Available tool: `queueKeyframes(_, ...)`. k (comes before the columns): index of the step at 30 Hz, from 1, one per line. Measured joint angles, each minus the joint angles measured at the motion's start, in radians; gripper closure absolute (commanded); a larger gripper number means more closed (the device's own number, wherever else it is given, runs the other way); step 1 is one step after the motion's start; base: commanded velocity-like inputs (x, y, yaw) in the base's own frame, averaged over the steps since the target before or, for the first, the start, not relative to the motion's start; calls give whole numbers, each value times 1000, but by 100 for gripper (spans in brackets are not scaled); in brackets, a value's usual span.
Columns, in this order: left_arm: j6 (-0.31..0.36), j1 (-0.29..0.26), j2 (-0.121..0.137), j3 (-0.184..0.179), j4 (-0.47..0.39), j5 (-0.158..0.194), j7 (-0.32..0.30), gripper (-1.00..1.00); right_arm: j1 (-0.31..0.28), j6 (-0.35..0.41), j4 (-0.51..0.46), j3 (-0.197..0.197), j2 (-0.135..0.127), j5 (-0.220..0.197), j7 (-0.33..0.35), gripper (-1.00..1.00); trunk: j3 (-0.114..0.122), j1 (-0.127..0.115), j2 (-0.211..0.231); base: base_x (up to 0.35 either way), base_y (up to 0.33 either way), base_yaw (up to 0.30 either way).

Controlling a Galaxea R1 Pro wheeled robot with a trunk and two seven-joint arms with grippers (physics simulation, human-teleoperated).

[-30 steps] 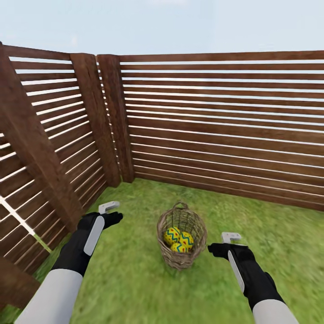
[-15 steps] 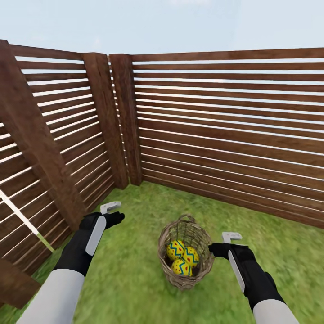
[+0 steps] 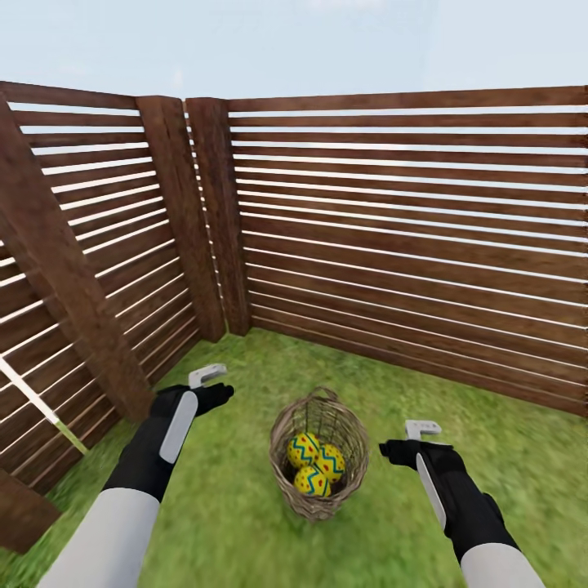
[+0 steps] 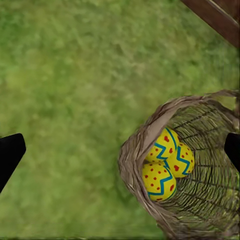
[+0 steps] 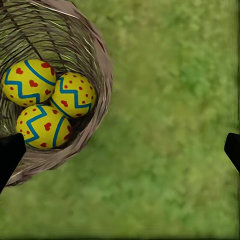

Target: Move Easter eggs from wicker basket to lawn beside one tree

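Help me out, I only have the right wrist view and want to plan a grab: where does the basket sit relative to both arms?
Observer: On the head view the basket stands on the grass between the two arms, near a corner of the wooden fence.
Operator: Is the left gripper near it?
Observer: The left gripper hangs off to the basket's left side, above bare grass, open and holding nothing.
Operator: And mine, the right one?
Observer: The right gripper is just off the basket's right rim, also open and not touching it.
Operator: Any egg outside the basket?
Observer: No, the left wrist view shows all three eggs bunched together inside.
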Motion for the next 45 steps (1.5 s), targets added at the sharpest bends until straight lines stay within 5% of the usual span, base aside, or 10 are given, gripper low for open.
queueKeyframes(5, -5, 0, 1, -1, 0, 79, 0, -100, 0, 0, 0, -2, 0, -1, 0, -100, 0, 0, 0, -36, -120, 0)
queueKeyframes(26, -7, 6, -1, 0, 3, 95, 0, -100, 0, 0, 3, 0, 3, 3, -1, -100, 0, 0, 0, -4, -228, 241)
queueKeyframes(32, -35, 8, -2, 2, 138, 177, 2, -100, 0, 0, 0, 0, 2, 4, -3, -100, 0, 0, 0, 114, -318, 293)
queueKeyframes(38, -47, 8, -15, -1, 201, 311, 3, -100, 0, 0, -1, 0, 1, 4, -3, -100, 0, -1, 0, 185, -309, 293)
queueKeyframes(45, -191, 8, -24, -1, 352, 344, 4, -100, 0, -2, -1, 0, 1, 5, -3, -100, 0, -1, 0, 216, -280, 292)
